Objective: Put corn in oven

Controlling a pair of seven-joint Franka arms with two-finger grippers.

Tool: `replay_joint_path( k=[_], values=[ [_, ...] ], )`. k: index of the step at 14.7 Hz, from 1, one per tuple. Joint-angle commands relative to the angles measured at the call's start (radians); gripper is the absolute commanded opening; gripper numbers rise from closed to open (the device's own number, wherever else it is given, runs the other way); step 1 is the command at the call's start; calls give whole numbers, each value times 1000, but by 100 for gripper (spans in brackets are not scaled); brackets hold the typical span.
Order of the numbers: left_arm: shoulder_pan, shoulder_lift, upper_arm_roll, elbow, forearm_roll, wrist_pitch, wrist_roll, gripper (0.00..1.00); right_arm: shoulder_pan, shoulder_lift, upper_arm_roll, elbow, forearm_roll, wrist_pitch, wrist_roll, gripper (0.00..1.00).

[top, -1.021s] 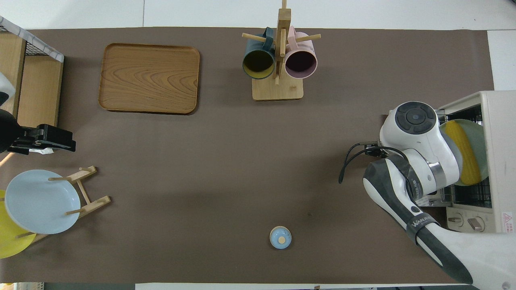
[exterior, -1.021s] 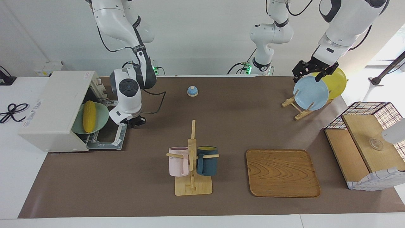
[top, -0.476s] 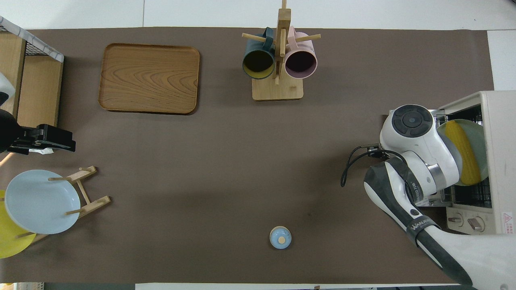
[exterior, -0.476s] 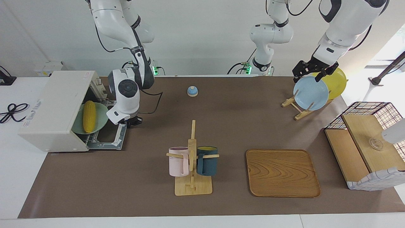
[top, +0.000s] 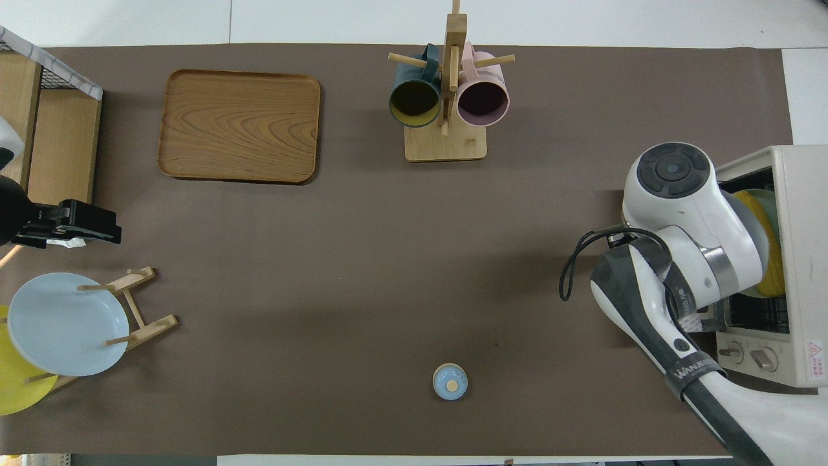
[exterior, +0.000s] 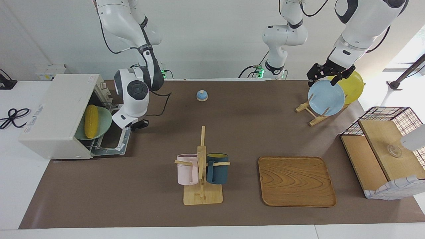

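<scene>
While the bright yellow ridged plastic corn cob [exterior: 91, 121] lies on a pale green plate [exterior: 103, 120] inside the boxy white oven [exterior: 54, 114] at frame left, long axis running up-down, the right claw [exterior: 138, 124] stays shut at the door [exterior: 119, 143]; the left claw [exterior: 327, 73] gapes empty.

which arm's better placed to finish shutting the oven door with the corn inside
Right. Its shut gripper is at the edge of the oven's door, the corn already inside on a green plate. The left gripper waits over the blue plate.

We note a plain white wall [exterior: 212, 36], a white worktop [exterior: 13, 186] under a brown mat [exterior: 232, 132], and daylight at one end.
</scene>
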Motion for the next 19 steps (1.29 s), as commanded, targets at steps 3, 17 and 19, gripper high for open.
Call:
replay_joint_path(
  k=[3, 17, 19],
  values=[
    [1, 2, 1, 15, 14, -19, 2, 100, -113, -73, -19, 23, -43, -39, -197, 0],
    [1, 2, 1, 16, 14, -19, 2, 100, -186, -153, -30, 101, 114, -176, -404, 0],
    [1, 3, 1, 15, 14, -19, 2, 100, -184, -160, -30, 126, 120, -221, -421, 0]
  ],
)
